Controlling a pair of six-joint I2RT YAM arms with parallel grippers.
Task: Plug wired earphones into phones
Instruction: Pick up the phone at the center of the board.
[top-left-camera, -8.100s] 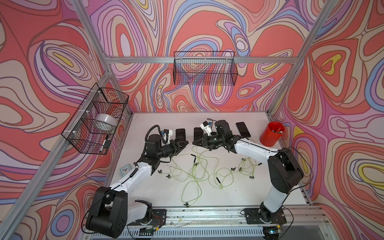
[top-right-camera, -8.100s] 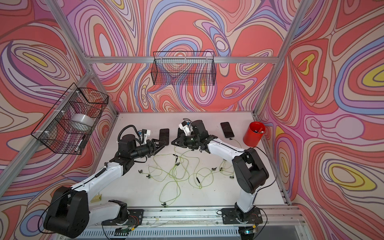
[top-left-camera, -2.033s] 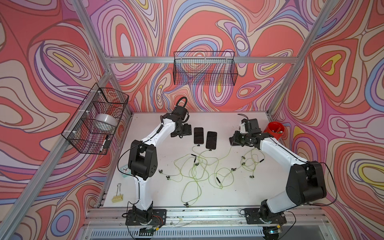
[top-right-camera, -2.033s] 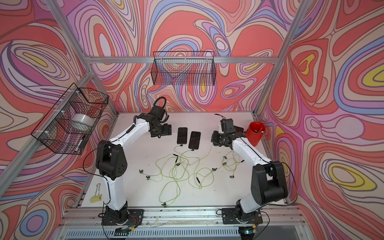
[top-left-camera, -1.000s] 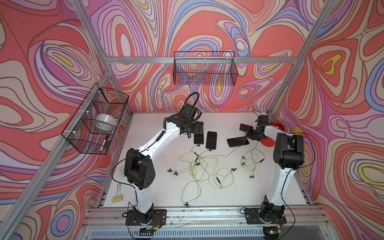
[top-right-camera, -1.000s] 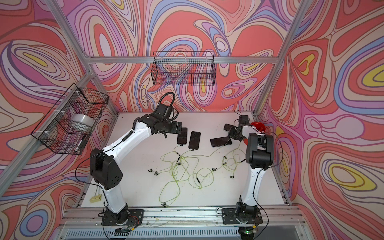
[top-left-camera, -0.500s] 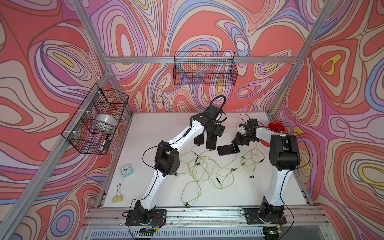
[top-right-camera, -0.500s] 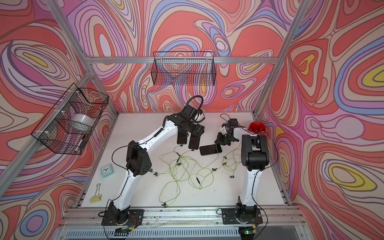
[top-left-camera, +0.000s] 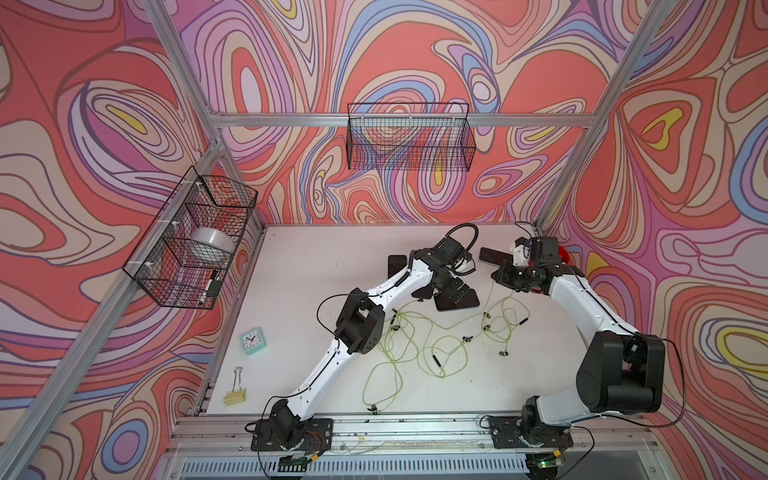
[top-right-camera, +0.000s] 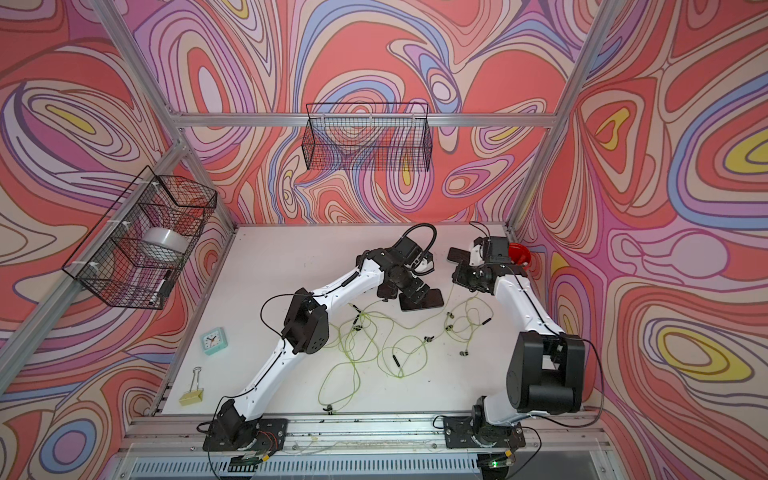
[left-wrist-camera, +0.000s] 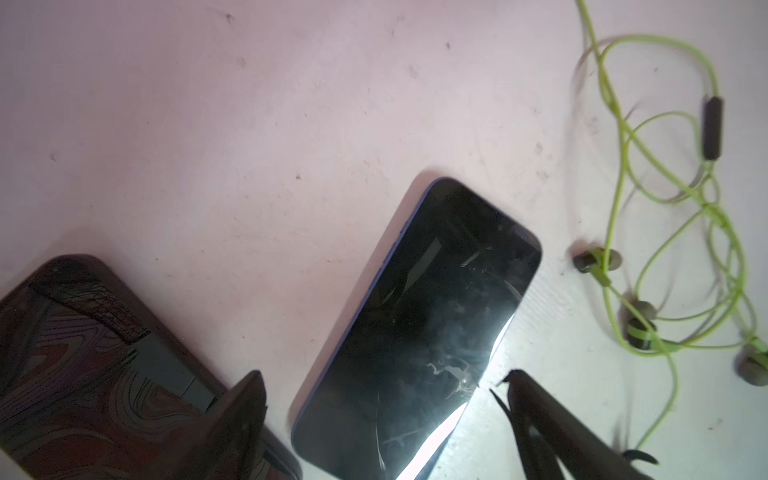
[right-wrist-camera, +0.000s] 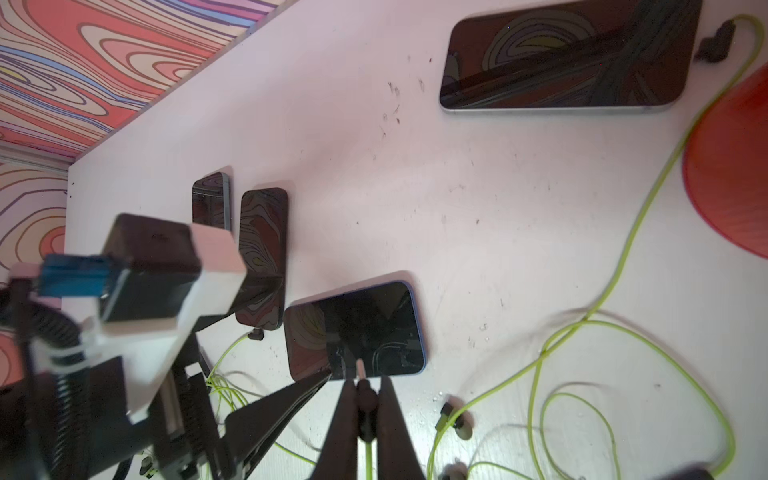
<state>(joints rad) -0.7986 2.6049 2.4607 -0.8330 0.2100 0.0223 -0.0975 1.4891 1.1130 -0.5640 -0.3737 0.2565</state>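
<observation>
Two arms at work over the tabletop (top-left-camera: 324, 291), both bolted at its near edge. The left arm (top-left-camera: 399, 286) stretches diagonally toward the far middle with its elbow raised. Its wrist is bent down, so the left end effector (top-left-camera: 455, 293) hangs low over the surface, fingers (left-wrist-camera: 245, 415) spread wide. The right arm (top-left-camera: 582, 299) folds at a high elbow and slopes toward the far right corner. The right end effector (right-wrist-camera: 361, 386) is pinched on an earphone plug (right-wrist-camera: 366, 411), whose metal tip juts out.
</observation>
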